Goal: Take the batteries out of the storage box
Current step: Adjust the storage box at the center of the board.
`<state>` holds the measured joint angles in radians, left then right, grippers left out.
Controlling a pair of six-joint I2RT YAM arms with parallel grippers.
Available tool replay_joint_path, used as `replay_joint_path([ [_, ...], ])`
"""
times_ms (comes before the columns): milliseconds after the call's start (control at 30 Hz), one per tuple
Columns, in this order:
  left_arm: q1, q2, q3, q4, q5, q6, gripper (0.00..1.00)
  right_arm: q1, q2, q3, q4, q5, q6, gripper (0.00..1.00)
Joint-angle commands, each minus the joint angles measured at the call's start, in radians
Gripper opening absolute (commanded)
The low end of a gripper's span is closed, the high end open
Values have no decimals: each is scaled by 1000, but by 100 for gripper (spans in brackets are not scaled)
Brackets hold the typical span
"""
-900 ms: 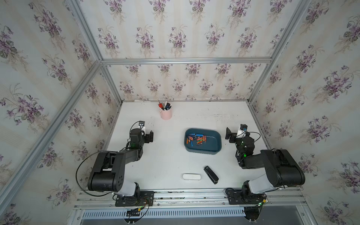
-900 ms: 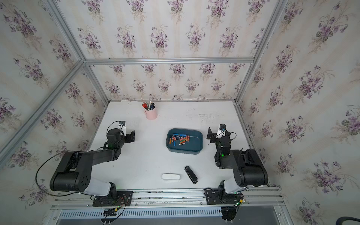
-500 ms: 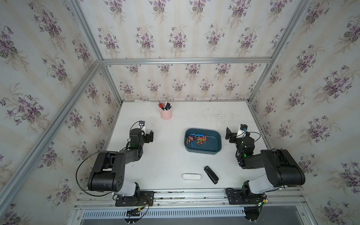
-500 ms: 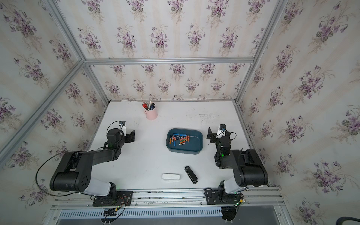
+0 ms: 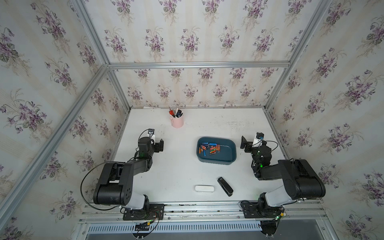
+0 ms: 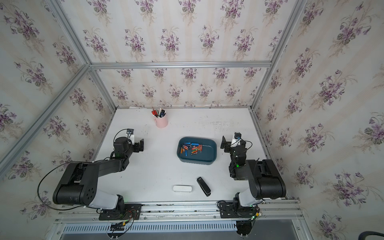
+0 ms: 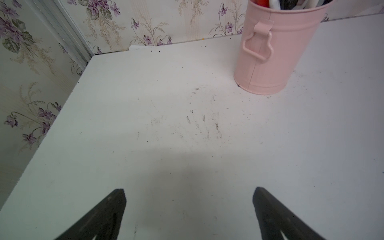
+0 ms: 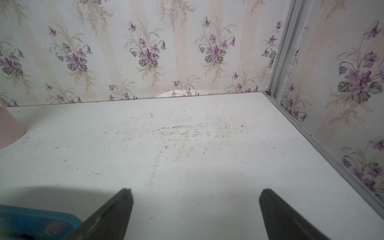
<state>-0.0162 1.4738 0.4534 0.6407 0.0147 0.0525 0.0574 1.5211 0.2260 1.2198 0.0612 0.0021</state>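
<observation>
In both top views the dark teal storage box (image 5: 227,158) (image 6: 207,156) stands right of the table's middle. Several batteries (image 5: 209,148) (image 6: 191,148) in mixed colours lie heaped at its far left end. My left gripper (image 5: 159,145) rests low over bare table, well left of the box, open and empty; the left wrist view shows its fingers spread (image 7: 188,190). My right gripper (image 5: 246,144) sits just right of the box, open with nothing in it (image 8: 194,190). A corner of the box (image 8: 31,216) shows in the right wrist view.
A pink cup (image 5: 177,121) (image 7: 274,52) with pens and red-handled tools stands at the back, left of centre. Near the front edge lie a white oblong case (image 5: 204,188) and a black oblong object (image 5: 225,186). Papered walls and metal frame rails close in three sides.
</observation>
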Motion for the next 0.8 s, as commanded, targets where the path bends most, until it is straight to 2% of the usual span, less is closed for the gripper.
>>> replay_joint_path([
  [0,-10,-84,17,-62,-76,-17,100,58,-84,28,-89,124,-31,100],
  [33,-21,-129,13,-89,-110,-23,100,89,-141,72,-223,181,-20,100],
  [133,-50,-247,-4,-164,-184,-53,100,141,-242,224,-624,233,71,100],
  [200,-59,-309,2,-232,-210,-101,100,172,-263,329,-835,213,103,100],
  [333,-73,-394,94,-459,-155,-192,100,190,-213,551,-1217,172,178,100],
  [433,-100,-414,199,-625,-68,-226,100,198,-158,690,-1459,100,212,100],
  [567,-160,-366,385,-853,37,-257,100,205,-144,730,-1585,33,270,100],
  [767,-276,-203,530,-954,78,-253,100,215,-114,725,-1669,-40,322,100],
])
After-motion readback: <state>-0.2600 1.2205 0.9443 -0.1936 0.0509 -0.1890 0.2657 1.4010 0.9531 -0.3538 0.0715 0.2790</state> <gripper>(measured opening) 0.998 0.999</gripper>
